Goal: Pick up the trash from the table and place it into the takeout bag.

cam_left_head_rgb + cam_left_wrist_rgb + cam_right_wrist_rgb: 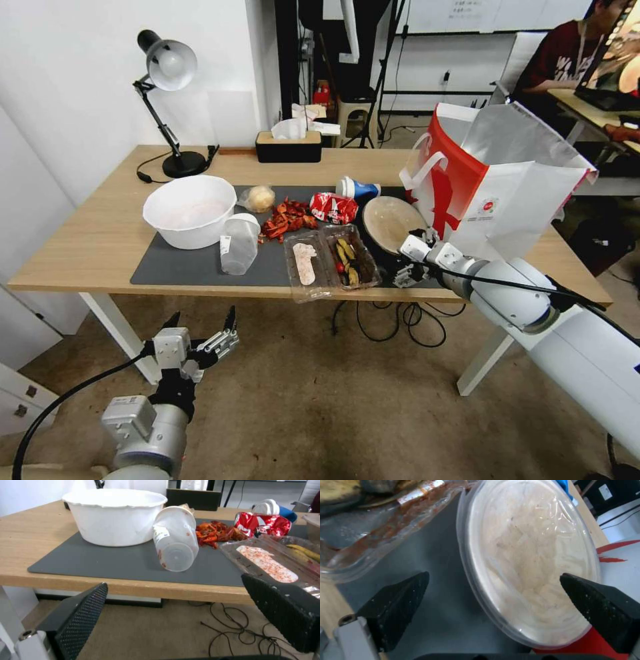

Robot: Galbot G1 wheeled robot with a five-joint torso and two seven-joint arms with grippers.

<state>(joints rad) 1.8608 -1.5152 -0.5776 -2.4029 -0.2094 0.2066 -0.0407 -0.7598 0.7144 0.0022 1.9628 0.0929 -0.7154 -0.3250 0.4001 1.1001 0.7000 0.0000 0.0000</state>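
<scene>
Nothing appears to be bagged yet — judging from how the litter lies, the whole job is still ahead. Taking the takeout bag (pixel 507 180) as the landmark: it stands upright with its mouth open at the far right end of the bench (pixel 87 233), its foil lining showing, and what can be seen of its inside holds no trash.

Touching or just beside the bag's red side lies the beige round dish (pixel 392 221), tilted against it and covered by a clear lid. The right tool (pixel 408 261) hovers just in front of this dish with its fingers (pixel 596 602) spread wide on either side of the rim, gripping nothing; this looks like the first pick being lined up.

Farther from the bag, in order: the blue-and-white cup (pixel 357 189) on its side, the crumpled red wrapper (pixel 333 207), a clear two-part tray (pixel 331 260) with food leftovers, a heap of red shell scraps (pixel 287 219), the plastic-wrapped yellowish ball (pixel 259 198), the clear plastic cup (pixel 239 244) lying tipped over, and a large white bowl (pixel 189 210) farthest off. All rest on or near the dark grey mat (pixel 180 267).

The left tool (pixel 200 340) hangs in front of the bench edge, well apart from the bag — fingers (pixel 78 620) released, empty, idle.
</scene>
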